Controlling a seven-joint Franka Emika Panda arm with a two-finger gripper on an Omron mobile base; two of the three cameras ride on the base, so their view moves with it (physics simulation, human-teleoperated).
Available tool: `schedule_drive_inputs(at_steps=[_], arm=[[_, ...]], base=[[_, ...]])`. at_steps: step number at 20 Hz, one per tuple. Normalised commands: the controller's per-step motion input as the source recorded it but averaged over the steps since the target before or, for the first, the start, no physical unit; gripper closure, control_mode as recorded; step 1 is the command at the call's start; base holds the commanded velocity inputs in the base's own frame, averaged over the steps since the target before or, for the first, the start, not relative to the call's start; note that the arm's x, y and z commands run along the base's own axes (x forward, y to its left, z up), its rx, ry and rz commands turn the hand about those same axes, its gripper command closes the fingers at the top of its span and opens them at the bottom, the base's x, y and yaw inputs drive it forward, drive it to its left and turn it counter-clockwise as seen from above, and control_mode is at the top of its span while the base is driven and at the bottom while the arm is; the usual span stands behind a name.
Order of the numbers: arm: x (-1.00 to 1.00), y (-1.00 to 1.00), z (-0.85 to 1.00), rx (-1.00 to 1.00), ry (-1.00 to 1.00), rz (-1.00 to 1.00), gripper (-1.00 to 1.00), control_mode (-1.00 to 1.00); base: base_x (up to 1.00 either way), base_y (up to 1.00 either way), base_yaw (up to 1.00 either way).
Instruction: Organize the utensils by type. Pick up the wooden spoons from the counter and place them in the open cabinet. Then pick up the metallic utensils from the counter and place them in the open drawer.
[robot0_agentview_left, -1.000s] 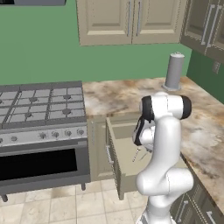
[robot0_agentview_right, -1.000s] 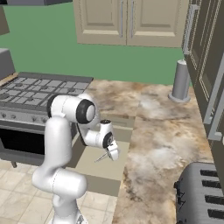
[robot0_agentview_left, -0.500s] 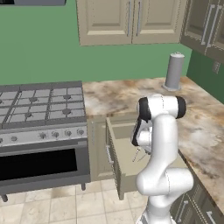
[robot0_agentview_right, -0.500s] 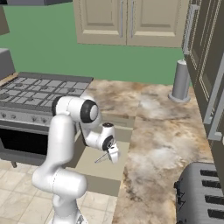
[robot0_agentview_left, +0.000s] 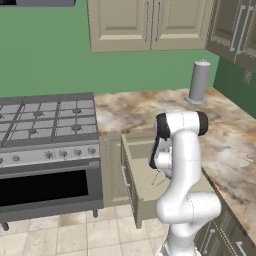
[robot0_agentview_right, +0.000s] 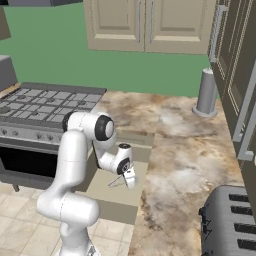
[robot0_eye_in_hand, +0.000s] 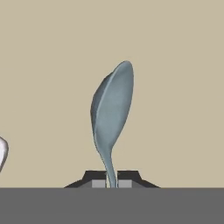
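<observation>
My gripper (robot0_agentview_right: 131, 179) hangs low over the open drawer (robot0_agentview_right: 107, 201), shut on the thin handle of a small metal spoon (robot0_agentview_right: 117, 183). In the hand view the spoon (robot0_eye_in_hand: 112, 109) stands up from between the gripper (robot0_eye_in_hand: 112, 184) tips, its pale bluish bowl against the drawer's beige floor (robot0_eye_in_hand: 179, 65). From the left base view the gripper (robot0_agentview_left: 159, 172) sits inside the drawer (robot0_agentview_left: 129, 167), with the spoon (robot0_agentview_left: 156, 179) slanting down below it. The marbled counter (robot0_agentview_left: 140, 107) lies behind and to the right of the drawer. A small pale shape (robot0_eye_in_hand: 2, 153) shows at the hand view's left edge; I cannot tell what it is.
A gas stove (robot0_agentview_left: 45, 120) with its oven stands left of the drawer. A grey cylinder (robot0_agentview_left: 199, 81) stands at the back of the counter. A toaster (robot0_agentview_right: 230, 220) sits at the counter's near right. Tall cupboard doors with bar handles (robot0_agentview_right: 240, 80) hang on the right.
The arm has eased the gripper and the spoon slightly lower and nearer over the drawer. The grip on the spoon's handle still holds.
</observation>
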Motion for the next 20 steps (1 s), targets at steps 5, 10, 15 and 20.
schedule_drive_inputs(at_steps=[5, 10, 15, 20], arm=[[0.01, -0.04, -0.02, 0.03, 0.00, -0.01, -1.00, -1.00], [0.00, -0.06, 0.03, 0.02, 0.00, 0.00, -1.00, -1.00], [-0.01, -0.02, 0.42, 0.04, 0.00, 0.04, -1.00, -1.00], [-0.02, 0.07, 0.77, 0.01, -0.01, 0.16, -1.00, -1.00]], base=[[0.00, 0.00, 0.00], [0.00, 0.00, 0.00], [0.00, 0.00, 0.00], [0.00, 0.00, 0.00]])
